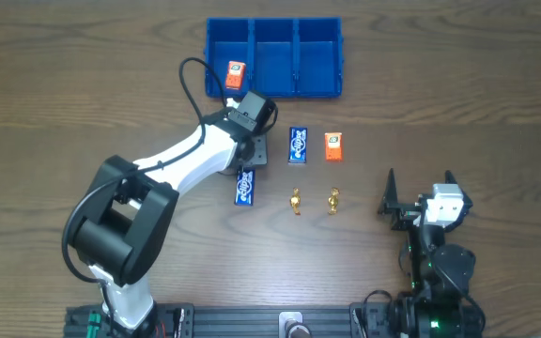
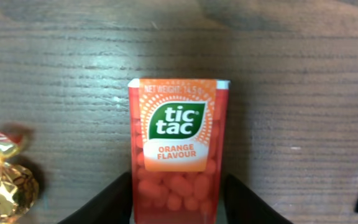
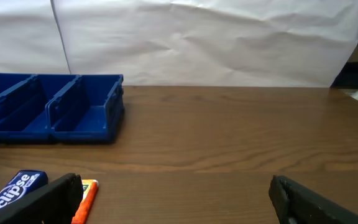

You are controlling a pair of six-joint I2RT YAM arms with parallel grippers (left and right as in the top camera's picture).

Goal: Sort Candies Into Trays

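Left gripper [image 2: 178, 196]: clenched on orange mint box [image 2: 179, 155] over the wooden table [image 2: 303, 93], with a gold-wrapped candy [image 2: 5, 180] near.
Right gripper [image 1: 420, 178]: fingers spread, holding nothing, well apart from the blue three-compartment tray [image 1: 339, 56].
Second orange mint box [image 1: 236, 75]: tray's left compartment.

Robot lab: wooden table [image 3: 229, 137], white paper backdrop [image 3: 197, 43].
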